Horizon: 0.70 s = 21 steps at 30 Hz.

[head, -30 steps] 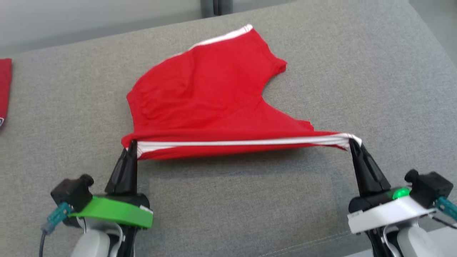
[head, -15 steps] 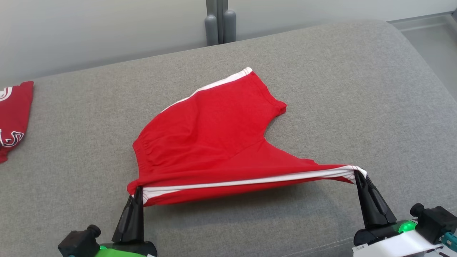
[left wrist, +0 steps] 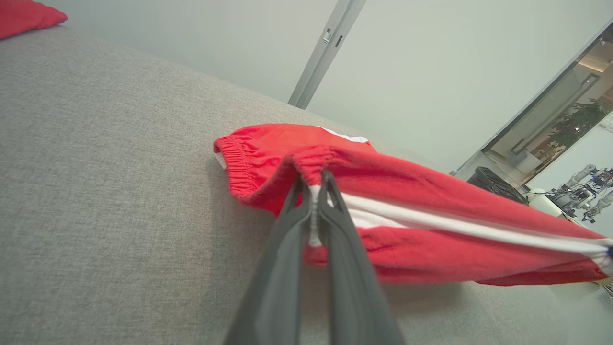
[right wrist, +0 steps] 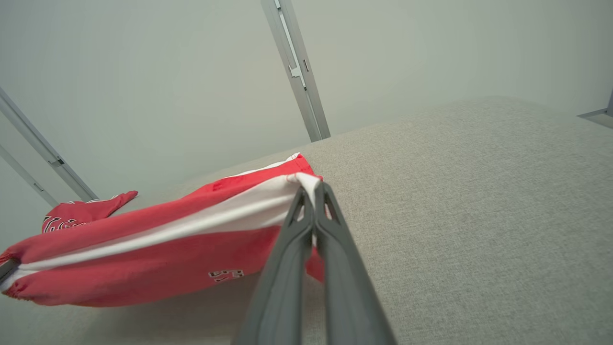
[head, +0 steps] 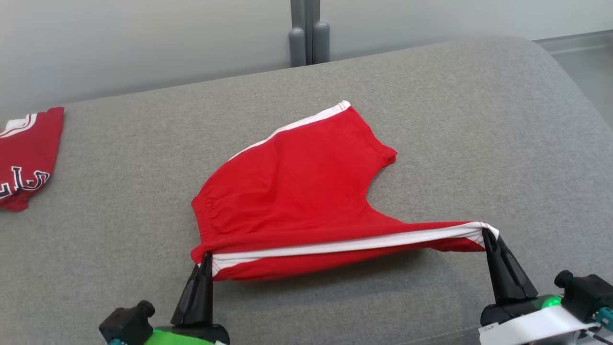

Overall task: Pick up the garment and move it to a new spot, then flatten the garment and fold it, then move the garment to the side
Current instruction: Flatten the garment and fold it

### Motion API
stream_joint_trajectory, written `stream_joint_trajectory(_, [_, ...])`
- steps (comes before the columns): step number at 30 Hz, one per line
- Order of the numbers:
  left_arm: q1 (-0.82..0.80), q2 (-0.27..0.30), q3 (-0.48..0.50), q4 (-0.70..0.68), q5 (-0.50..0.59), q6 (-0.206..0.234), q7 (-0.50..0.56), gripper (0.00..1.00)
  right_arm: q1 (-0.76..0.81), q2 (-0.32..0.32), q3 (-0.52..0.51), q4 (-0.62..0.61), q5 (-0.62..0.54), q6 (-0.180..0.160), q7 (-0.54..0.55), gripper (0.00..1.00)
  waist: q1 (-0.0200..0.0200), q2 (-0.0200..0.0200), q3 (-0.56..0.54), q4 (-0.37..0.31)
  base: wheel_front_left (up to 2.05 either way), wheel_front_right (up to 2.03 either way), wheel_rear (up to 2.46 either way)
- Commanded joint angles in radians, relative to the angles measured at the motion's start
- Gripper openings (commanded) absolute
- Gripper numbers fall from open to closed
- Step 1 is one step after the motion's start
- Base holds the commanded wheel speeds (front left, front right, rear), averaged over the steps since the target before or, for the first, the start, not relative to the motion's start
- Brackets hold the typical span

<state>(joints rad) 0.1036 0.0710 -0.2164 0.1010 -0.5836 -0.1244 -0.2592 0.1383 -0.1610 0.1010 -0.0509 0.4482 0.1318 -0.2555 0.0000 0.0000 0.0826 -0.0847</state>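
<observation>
The garment [head: 297, 191] is a pair of red shorts with a white side stripe, lying on the grey cushion [head: 119, 158]. Its near side is lifted and stretched taut between my two grippers. My left gripper [head: 207, 256] is shut on the elastic waistband corner, where the fabric [left wrist: 407, 206] bunches between its fingers. My right gripper [head: 487, 233] is shut on the striped leg-hem corner [right wrist: 306, 179]. The far leg of the garment rests flat on the cushion. The red underside [right wrist: 143, 268] hangs a little above the surface.
Another red garment [head: 26, 153] with white lettering lies at the cushion's far left edge. A pale wall with a grey post [head: 309, 33] rises behind the cushion. The cushion's rounded right edge [head: 574, 81] drops toward the floor.
The camera has tilted up, so more of the wall and the other red garment comes into sight. Both grippers stay shut on the garment, its near edge still stretched between them.
</observation>
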Motion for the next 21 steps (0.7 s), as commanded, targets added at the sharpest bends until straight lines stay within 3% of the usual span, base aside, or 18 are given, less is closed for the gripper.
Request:
stream_joint_trajectory(1, [-0.044,-0.004,-0.001,0.016,-0.019,-0.005,0.000,0.00,-0.028,-0.006,-0.011,0.017,0.011,-0.002,-0.001,0.00,0.0000,0.0000,0.011,0.023,0.00,0.00,0.00])
stream_joint_trajectory(12, [-0.296,-0.017,-0.067,0.203,-0.064,0.016,0.002,0.00,-0.236,-0.078,-0.020,0.145,0.006,-0.002,0.032,0.00,0.0000,0.0000,0.093,0.117,0.00,0.00,0.00])
stream_joint_trajectory(21, [-0.509,-0.018,-0.159,0.385,-0.183,0.092,-0.006,0.00,-0.510,-0.173,0.038,0.325,0.016,-0.002,0.091,0.00,0.0000,0.0000,0.172,0.169,0.00,0.00,0.00])
